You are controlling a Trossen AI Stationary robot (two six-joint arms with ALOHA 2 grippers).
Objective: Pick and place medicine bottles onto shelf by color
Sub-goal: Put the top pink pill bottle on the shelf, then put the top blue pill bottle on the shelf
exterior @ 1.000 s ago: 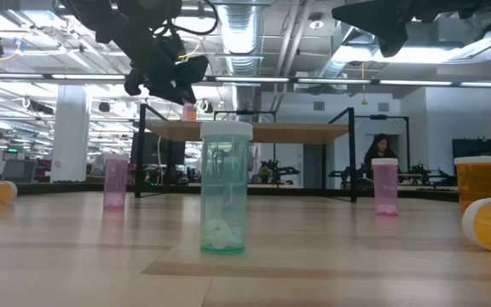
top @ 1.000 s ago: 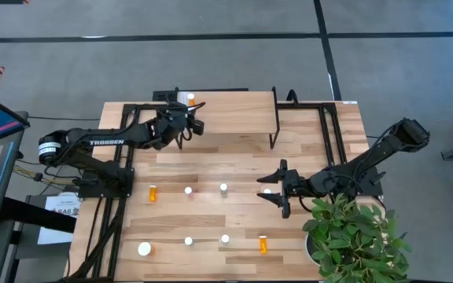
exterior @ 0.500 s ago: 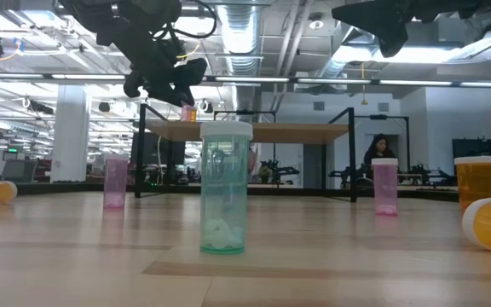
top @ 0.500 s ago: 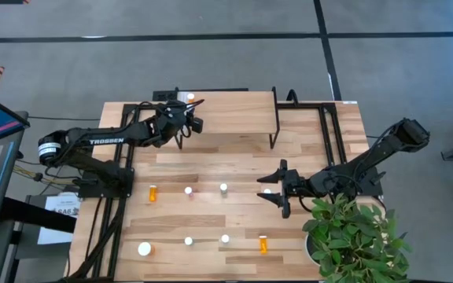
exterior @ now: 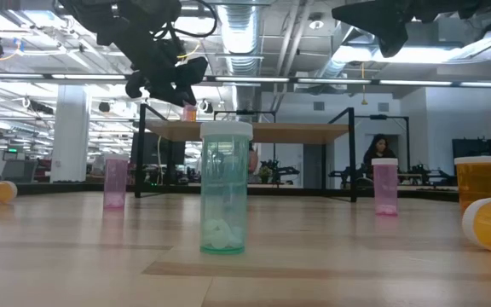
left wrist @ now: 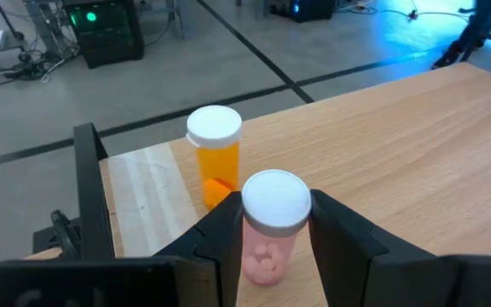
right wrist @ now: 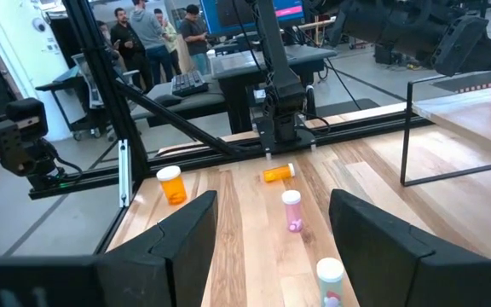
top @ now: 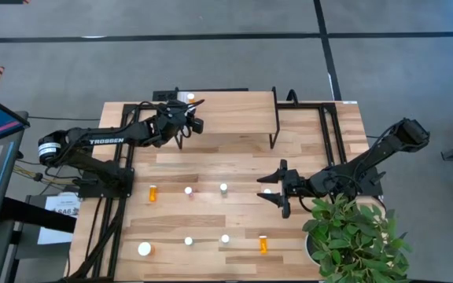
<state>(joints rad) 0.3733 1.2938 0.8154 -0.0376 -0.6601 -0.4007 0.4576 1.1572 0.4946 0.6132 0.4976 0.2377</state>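
My left gripper (top: 189, 119) is over the left end of the shelf (top: 234, 110), shut on a pink medicine bottle (left wrist: 267, 249) with a white cap. Just beyond it an orange bottle (left wrist: 215, 164) stands upright on the shelf top. My right gripper (top: 278, 190) hangs open above the table's middle right with nothing between its fingers. Several more bottles stand or lie on the table: an orange one (top: 152, 192) on its side, a pink one (right wrist: 291, 210), a pale green one (exterior: 225, 189). My left gripper pinches the pink bottle by its white cap (left wrist: 275, 201), one finger (left wrist: 220, 243) on each side. The fingers come slanting down from the table's left side. The bottle is upright; its bottom shows between the fingers, but I cannot tell whether it rests on the shelf.
A potted plant (top: 356, 236) fills the table's near right corner, close under my right arm. Black frame rails (top: 329, 134) run beside the shelf. Most of the shelf's top to the right of the orange bottle is bare wood. People stand in the room beyond the table.
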